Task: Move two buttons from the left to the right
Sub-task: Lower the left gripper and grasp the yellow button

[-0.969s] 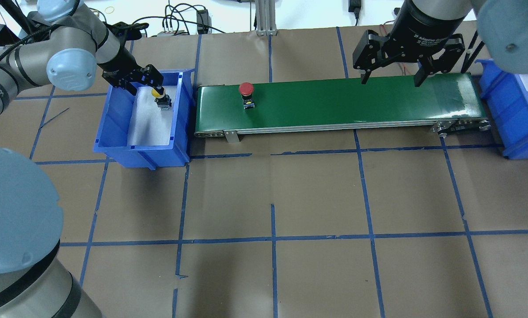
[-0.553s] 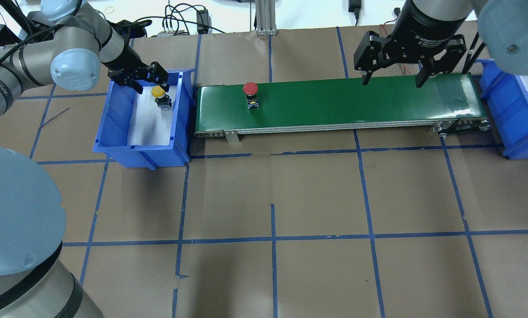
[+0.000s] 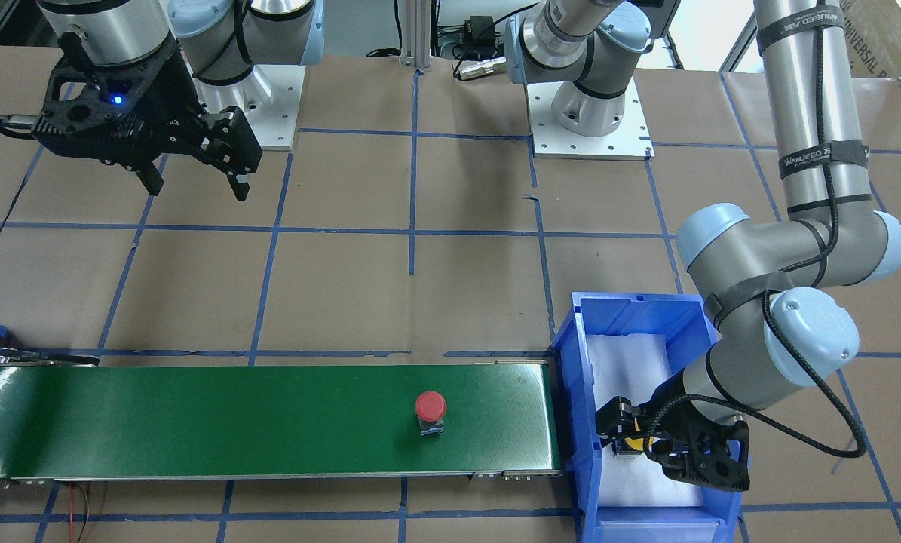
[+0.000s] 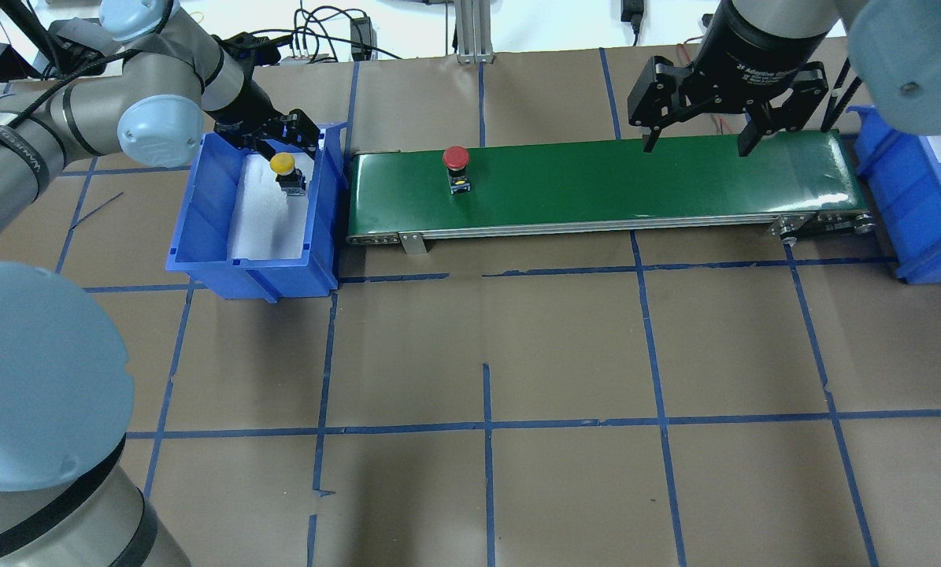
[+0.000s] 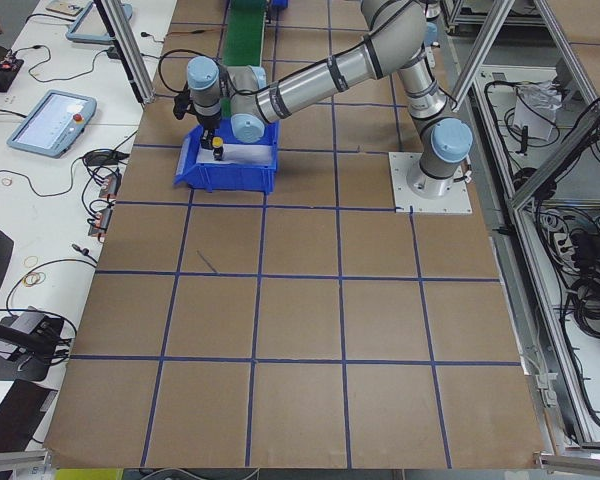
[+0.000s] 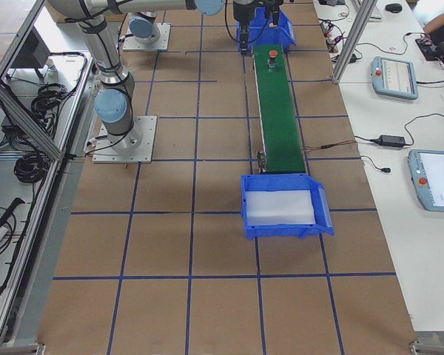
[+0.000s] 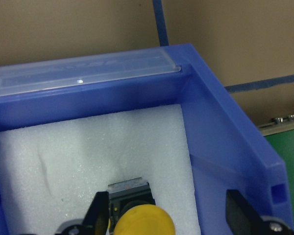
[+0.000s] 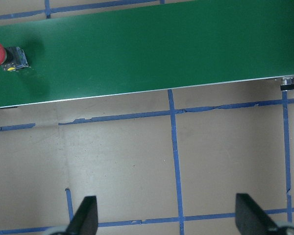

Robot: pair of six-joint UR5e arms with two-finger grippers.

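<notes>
Shows a table (image 4: pixel 486 331) with a green conveyor belt (image 4: pixel 635 181) laid end to end between a left bin (image 4: pixel 202 228) and a right bin (image 4: pixel 911 205), presumably to ferry parts across without a hand-over. Finds the right gripper (image 4: pixel 697 147) hanging over the table in front of the belt's middle, jaws spread wide and empty, likely posted there to meet arrivals; keeps the same post as a second ago. Finds the left gripper (image 4: pixel 285 142) at the left bin's far corner, jaws likewise spread, straddling but not pinching the yellow button (image 4: pixel 283 164), upright on white foam (image 4: pixel 261 224); sat right at that cap a second ago, now shifted toward the bin's belt-side wall. Leaves the red button (image 4: pixel 456 160) upright on the belt's left part, carried a little further right than before. Counts neither button as delivered yet.
</notes>
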